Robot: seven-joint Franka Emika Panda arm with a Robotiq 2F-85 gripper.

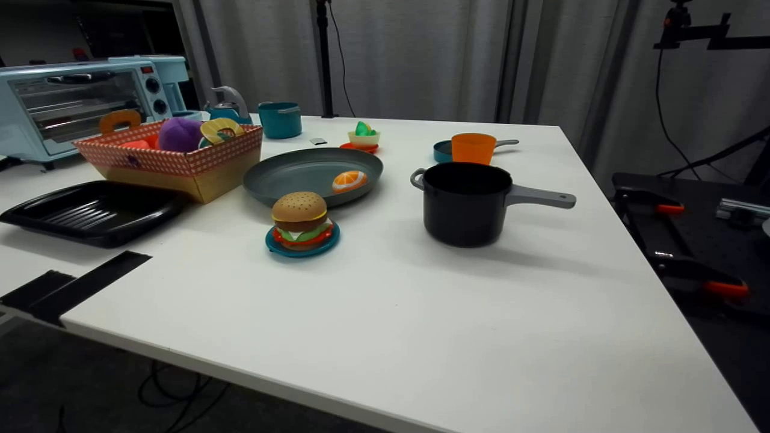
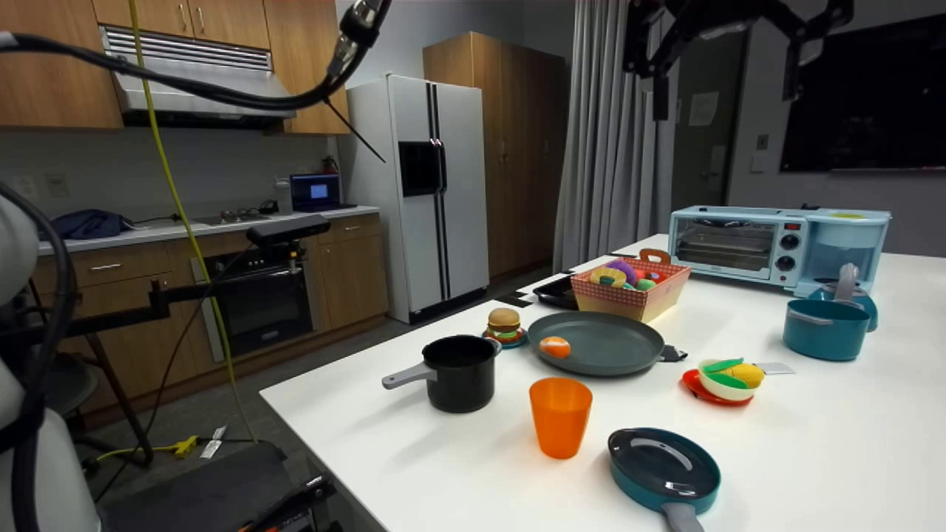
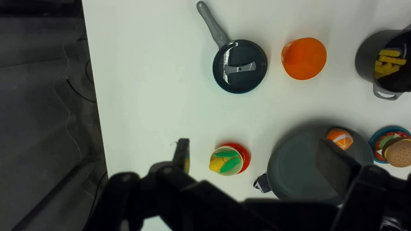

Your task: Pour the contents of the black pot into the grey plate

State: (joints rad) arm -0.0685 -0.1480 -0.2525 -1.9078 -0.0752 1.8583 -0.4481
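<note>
High above the white bench (image 2: 451, 462), in an exterior view, the black gripper (image 2: 726, 102) points downward with its two fingers (image 2: 660, 96) spread wide. White sections of the arm (image 2: 66, 488) show along that view's left side, a black cable (image 2: 68, 284) running beside them. At the bench's far end sits a light-blue oven (image 2: 728, 244); the small red label (image 2: 793, 227) on it is too tiny to read, as is a sheet of paper (image 2: 703, 108) in the background. Near the bench's left corner stands the black pot (image 2: 462, 380), upright, below and well apart from the gripper, its grey handle (image 2: 408, 375) aimed toward that corner. Farther from the corner lies the grey plate (image 2: 599, 343), apart from the pot and bearing an orange slice (image 2: 554, 347). From the wrist view, yellow sticks (image 3: 388, 62) show inside the pot, which lies outside the gap between the fingers, at the upper right, while one finger overlaps the plate in sight.
</note>
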